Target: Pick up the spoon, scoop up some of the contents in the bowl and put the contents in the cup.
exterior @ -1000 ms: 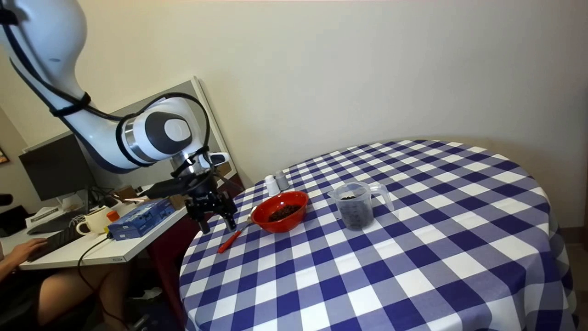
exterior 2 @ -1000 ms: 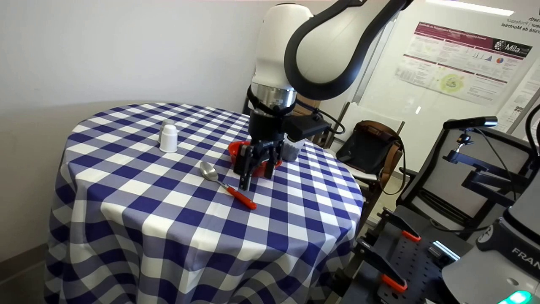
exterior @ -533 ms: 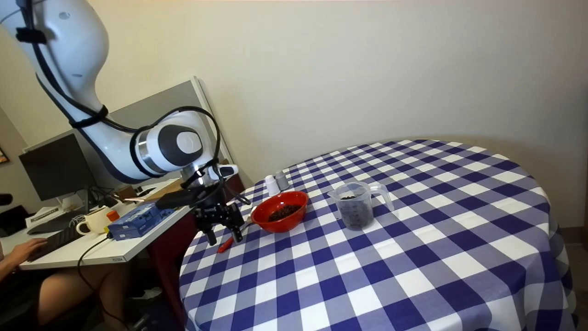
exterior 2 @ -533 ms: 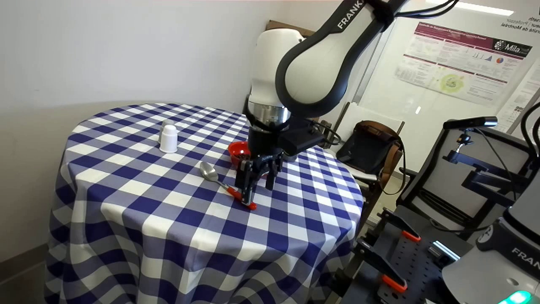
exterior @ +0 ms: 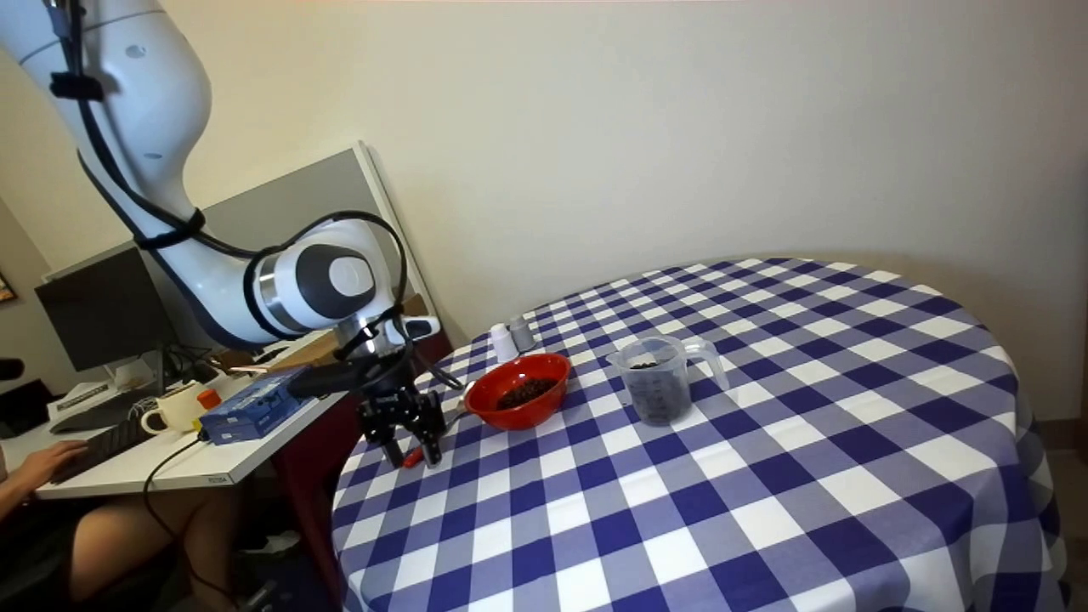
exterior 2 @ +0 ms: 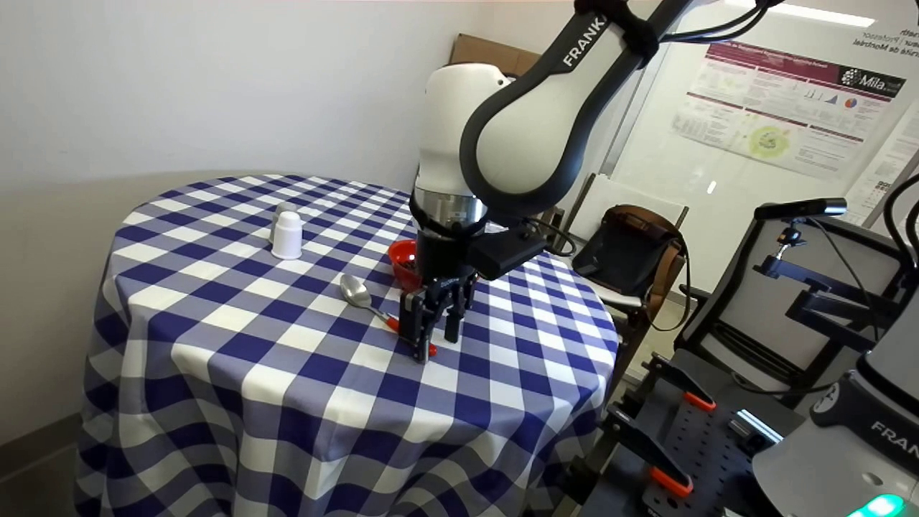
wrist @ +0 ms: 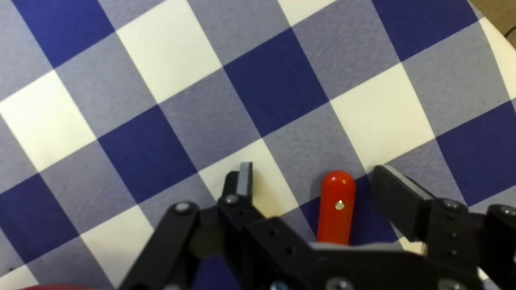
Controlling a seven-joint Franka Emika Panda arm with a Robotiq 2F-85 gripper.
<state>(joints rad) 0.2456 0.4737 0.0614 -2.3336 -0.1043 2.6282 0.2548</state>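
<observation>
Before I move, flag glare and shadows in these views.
Wrist view: small highlight on the spoon, soft shadow on the tablecloth beside a finger; in an exterior view, a bright light strip at top right; in an exterior view, the wall is darker near the right edge.

- A robotics research lab, partly arranged as an office, is recognised.
- An academic setting is signalled by a printed poster [exterior 2: 784, 108] with a maroon header, charts and the word "Mila", and by mirror-reversed dark lettering [exterior 2: 882, 37] read as "Professor".
- Robotics work is shown by a grey-white robot base [exterior 2: 826, 446] lettered "FRAN", beside a black perforated plate [exterior 2: 707, 449] with black, orange-tipped clamps [exterior 2: 649, 445].
- An office look is given by a black-framed, mesh-backed chair [exterior 2: 761, 309] and a white desk [exterior: 191, 466] on which a black flat monitor [exterior: 106, 308] and a dark keyboard [exterior: 110, 447] are set.
</observation>
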